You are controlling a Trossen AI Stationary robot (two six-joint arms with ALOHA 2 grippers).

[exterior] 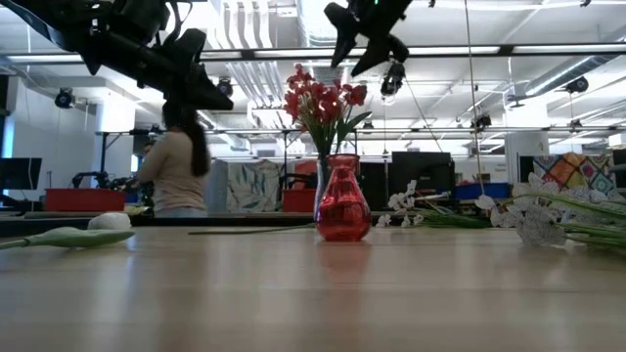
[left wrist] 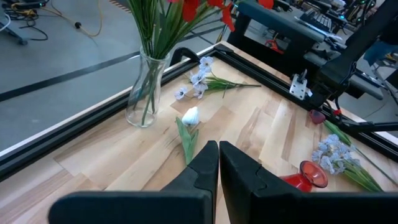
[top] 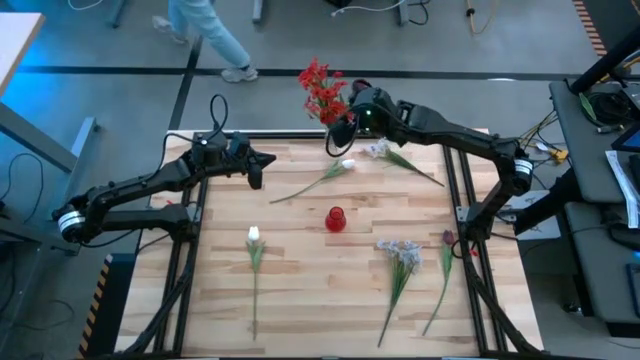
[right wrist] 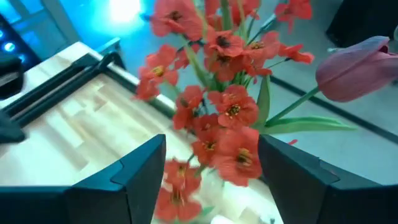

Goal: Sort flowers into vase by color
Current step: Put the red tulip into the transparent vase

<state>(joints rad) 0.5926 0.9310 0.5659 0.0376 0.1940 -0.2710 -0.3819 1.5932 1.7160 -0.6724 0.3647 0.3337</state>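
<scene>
A clear glass vase [left wrist: 146, 87] stands at the table's far edge and holds red flowers [top: 322, 88] by their green stems. A maroon bud [right wrist: 357, 68] shows beside those blossoms. My right gripper [top: 342, 132] hovers open just next to this bunch, and its fingers [right wrist: 140, 171] frame the red blossoms [right wrist: 224, 134] without holding any. My left gripper [top: 255, 172] is shut and hangs over the table's far left part. A small red vase [top: 335, 218] stands mid-table. Lying flat on the wood are two white tulips [top: 347, 165] [top: 253, 236], two pale blue-white clusters [top: 378, 150] [top: 400, 250] and a maroon bud [top: 447, 238].
Black frame rails [top: 458, 210] run along the table's sides and far edge. A person [top: 205, 30] walks on the floor beyond the far edge. Bare wood [top: 310, 290] lies between the near flowers.
</scene>
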